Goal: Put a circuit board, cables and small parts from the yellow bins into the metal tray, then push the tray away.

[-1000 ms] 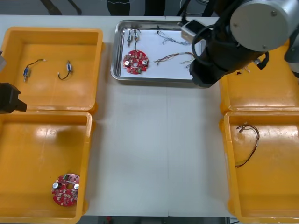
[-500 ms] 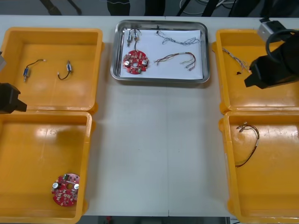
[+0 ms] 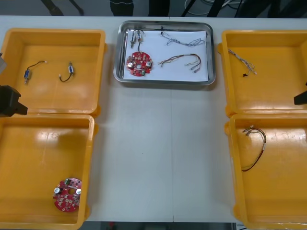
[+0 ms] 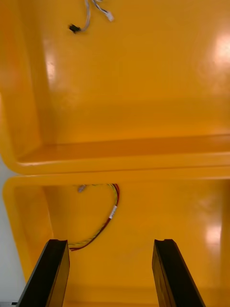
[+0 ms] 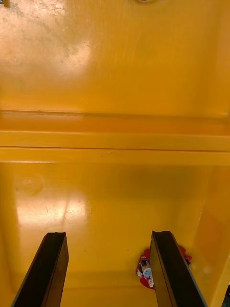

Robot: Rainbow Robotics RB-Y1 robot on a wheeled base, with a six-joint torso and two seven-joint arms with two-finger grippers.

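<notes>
The metal tray (image 3: 163, 79) stands at the table's far middle, white inside. In it lie a round red circuit board (image 3: 138, 63), a twisted blue and white cable (image 3: 184, 41), a red and yellow cable (image 3: 181, 60) and small metal parts (image 3: 136, 35). My right gripper (image 4: 111, 273) is open and holds nothing. It hangs over the near right bin (image 4: 28, 230), above a red and yellow cable (image 4: 104, 219). My left gripper (image 5: 109, 271) is open over the near left bin (image 5: 115, 201). A red circuit board (image 5: 145, 271) lies beside one finger (image 5: 168, 268).
The far left bin (image 3: 98, 72) holds two small metal parts with black leads (image 3: 69, 72). A thin cable (image 3: 242, 61) lies in the far right bin (image 3: 228, 86). The left arm (image 3: 8, 100) is parked at the left edge and the right arm (image 3: 301, 98) at the right edge.
My right arm has drawn back from over the tray's right end to the right edge of the front view, uncovering the tray and the far right bin. The left arm has stayed still.
</notes>
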